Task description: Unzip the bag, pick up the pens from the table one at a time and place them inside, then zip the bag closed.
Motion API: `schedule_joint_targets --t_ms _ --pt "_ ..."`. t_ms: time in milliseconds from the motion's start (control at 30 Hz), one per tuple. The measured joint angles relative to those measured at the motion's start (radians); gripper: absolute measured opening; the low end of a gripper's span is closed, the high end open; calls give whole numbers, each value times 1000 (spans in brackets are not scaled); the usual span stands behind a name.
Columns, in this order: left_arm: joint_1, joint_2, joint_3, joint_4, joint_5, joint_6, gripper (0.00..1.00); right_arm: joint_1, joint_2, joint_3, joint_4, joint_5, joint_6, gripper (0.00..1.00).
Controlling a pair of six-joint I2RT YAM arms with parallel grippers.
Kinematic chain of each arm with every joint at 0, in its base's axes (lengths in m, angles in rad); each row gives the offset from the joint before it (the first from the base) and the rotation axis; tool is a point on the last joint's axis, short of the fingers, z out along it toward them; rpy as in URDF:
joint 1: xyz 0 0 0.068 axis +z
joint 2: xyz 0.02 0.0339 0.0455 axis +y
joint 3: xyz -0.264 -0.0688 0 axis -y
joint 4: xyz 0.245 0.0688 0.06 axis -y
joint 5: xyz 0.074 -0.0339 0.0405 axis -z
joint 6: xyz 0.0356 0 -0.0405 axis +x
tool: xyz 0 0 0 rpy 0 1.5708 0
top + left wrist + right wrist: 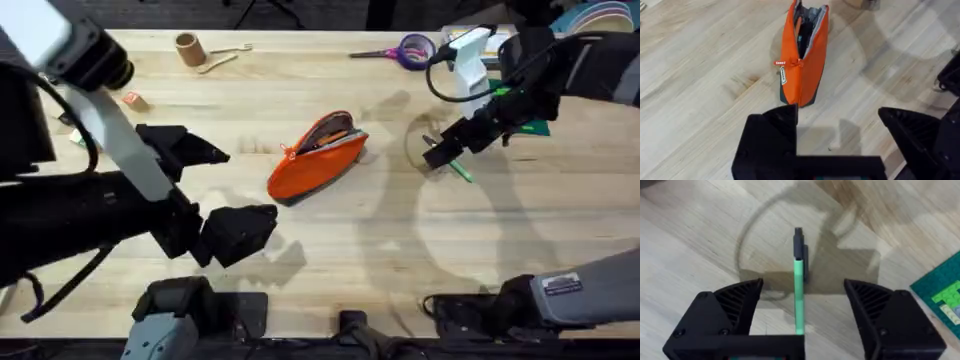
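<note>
At three o'clock of the unzipped orange pouch (318,158), the right gripper (802,305), jaws apart, should descend squarely astride the green pen (798,287) before closing.

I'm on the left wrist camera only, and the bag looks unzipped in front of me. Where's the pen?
Observer: The pen is on the table, right of the bag in the overhead view, under the right arm.
Operator: Is the right gripper holding it?
Observer: No. The right gripper is open, one finger on each side of the pen and neither touching it.
Operator: Anything close by that could get in the way?
Observer: A green brick plate lies beside that gripper, apart from the pen.
</note>
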Motion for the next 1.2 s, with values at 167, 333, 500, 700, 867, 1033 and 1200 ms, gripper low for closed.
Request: schedule_joint_targets --t_ms 167,333,500,700,867,1033,1200 --pt "0 0 0 0 0 0 993 2 0 0 -10 7 -1 998" --pt "0 0 0 0 0 0 993 6 0 0 -16 25 -5 998" --pt "0 0 0 0 0 0 993 12 0 0 -18 39 -8 998" --pt "0 0 0 0 0 0 993 12 0 0 -19 42 -13 998" --pt "0 0 0 0 0 0 993 11 0 0 -17 65 -33 802" --pt "0 0 0 0 0 0 993 9 0 0 -23 79 -35 598" --pt "0 0 0 0 0 0 993 7 0 0 -26 87 -34 289"
